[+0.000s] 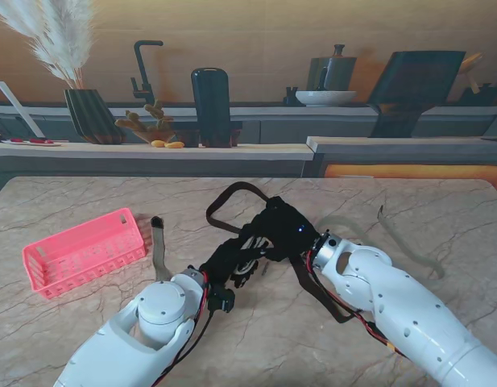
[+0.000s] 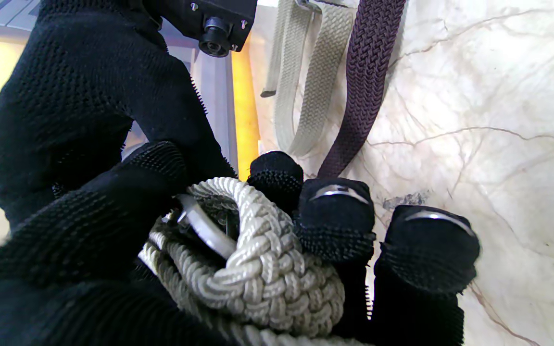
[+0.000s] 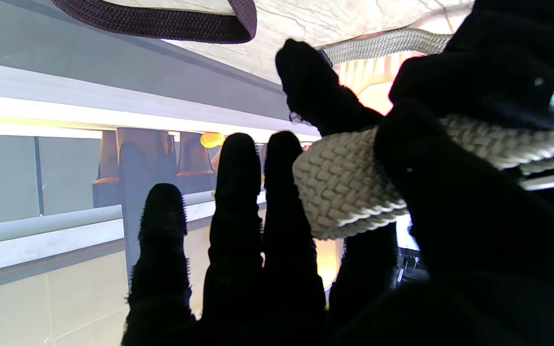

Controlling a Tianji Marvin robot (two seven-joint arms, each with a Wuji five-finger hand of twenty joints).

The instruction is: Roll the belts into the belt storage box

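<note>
On marble tabletop (image 1: pixel 87 197), pink storage basket (image 1: pixel 83 251) far left: left hand (image 1: pixel 232 274) clenched on beige braided belt (image 2: pixel 258 259), right hand (image 1: pixel 276 230) pinching same belt's coil, best wound tight, edges kept level.

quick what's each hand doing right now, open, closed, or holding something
Left hand: shut on the rolled end of the beige belt.
Right hand: touching the same beige belt; most fingers extended, so whether it grips cannot be told.

Beige braided belt (image 2: pixel 258 259) coiled; pink box (image 1: pixel 83 251) left, apart.
</note>
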